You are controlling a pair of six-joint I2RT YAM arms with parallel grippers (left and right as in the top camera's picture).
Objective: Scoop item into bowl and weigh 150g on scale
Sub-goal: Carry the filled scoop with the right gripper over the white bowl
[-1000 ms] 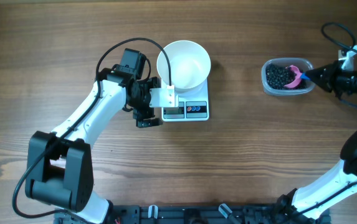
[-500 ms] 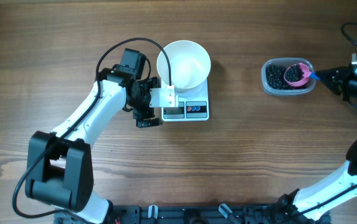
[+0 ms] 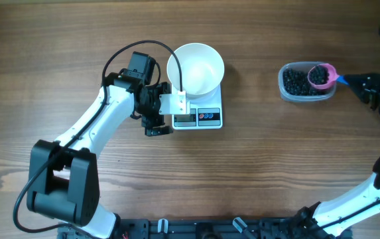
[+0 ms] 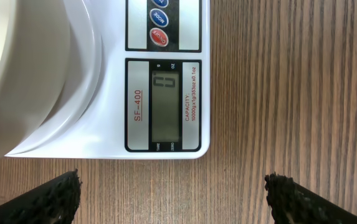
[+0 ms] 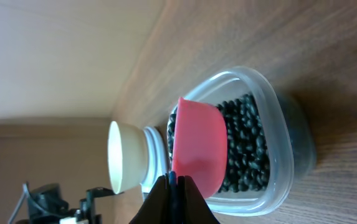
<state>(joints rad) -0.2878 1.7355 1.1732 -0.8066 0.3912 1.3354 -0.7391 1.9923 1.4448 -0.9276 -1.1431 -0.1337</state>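
At the very tips of the right pincer (image 5: 173,186), jaws are pinched tight on the thin blue handle (image 3: 341,79) of the pink scoop (image 3: 320,76). The cup sits just ahead of the tips, loaded w/ the same black beans (image 3: 298,83) that lie in the clear tub (image 5: 285,134) under & beyond it. Can't tell whether the cup has cleared the tub rim.

Far out ahead of that pincer, well apart across the table (image 3: 256,166), the white bowl (image 3: 196,66) stands on the scale (image 3: 211,121) & looks empty. The left pincer (image 4: 175,200) is spread wide, holding nothing. The scale's front corner is just ahead of its fingertips, and the display (image 4: 164,106) reads zero.

Handling, as a guess:
- Beans: hard, shiny, light each, so they prob. roll & bounce. A tilt or jerk likely sheds some, so keep the cup level & the travel smooth.
- Scoop: stiff, light plastic. The handle is the only sensible hold, but the load hangs out ahead of the tips & could twist in the jaws if the plastic is slick.
- Bowl: rigid & smooth, may slide on the scale top if knocked. Pour from above w/o touching the rim, else the reading is off.
- Target prob. needs several loads, w/ small ones near the end
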